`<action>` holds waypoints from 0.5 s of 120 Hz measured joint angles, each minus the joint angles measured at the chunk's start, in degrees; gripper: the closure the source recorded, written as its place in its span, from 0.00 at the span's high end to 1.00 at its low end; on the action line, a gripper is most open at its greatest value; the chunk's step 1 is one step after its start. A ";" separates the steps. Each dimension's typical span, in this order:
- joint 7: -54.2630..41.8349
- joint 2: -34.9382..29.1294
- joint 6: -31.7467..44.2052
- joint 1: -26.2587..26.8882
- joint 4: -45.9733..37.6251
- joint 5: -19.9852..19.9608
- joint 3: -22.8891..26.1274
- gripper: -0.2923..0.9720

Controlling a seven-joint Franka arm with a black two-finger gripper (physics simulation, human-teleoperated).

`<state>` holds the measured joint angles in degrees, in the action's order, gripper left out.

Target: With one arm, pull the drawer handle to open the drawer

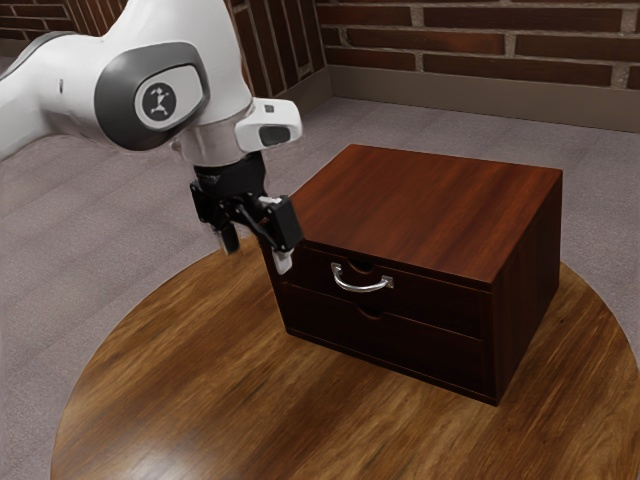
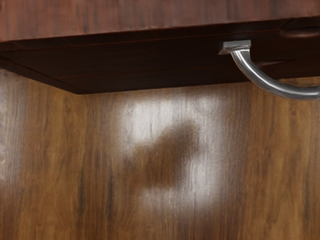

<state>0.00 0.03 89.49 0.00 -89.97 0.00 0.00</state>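
Hovering wide apart and empty, the fingers (image 1: pixel 282 240) hang at the cabinet's (image 1: pixel 430 200) front corner, just beside the shut top drawer (image 1: pixel 420 290). Its curved metal handle (image 1: pixel 362 281) on the drawer front looks rigid and slick. Gripping the middle of the bow should pull best.

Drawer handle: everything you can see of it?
The drawer handle is a shiny silver, metal-looking curved bar, both ends fixed to the upper drawer front; the wrist view shows a square mounting foot at one end. It sits toward the exterior view's left of that front, over a small dark recess. The drawer looks shut. Nothing touches it: the open end effector hangs apart, further to the exterior view's left, by the cabinet corner.
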 joint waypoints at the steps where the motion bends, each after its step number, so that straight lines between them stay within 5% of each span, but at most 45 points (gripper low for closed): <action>1: 0.16 0.03 -0.11 0.80 0.48 0.25 -0.78 0.77; 22: 3.04 0.08 -1.72 5.46 3.35 2.98 -5.26 0.77; 60: 8.26 -0.09 -6.67 2.46 14.52 2.48 -2.51 0.77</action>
<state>8.26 -0.06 82.82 2.46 -75.45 2.48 -2.51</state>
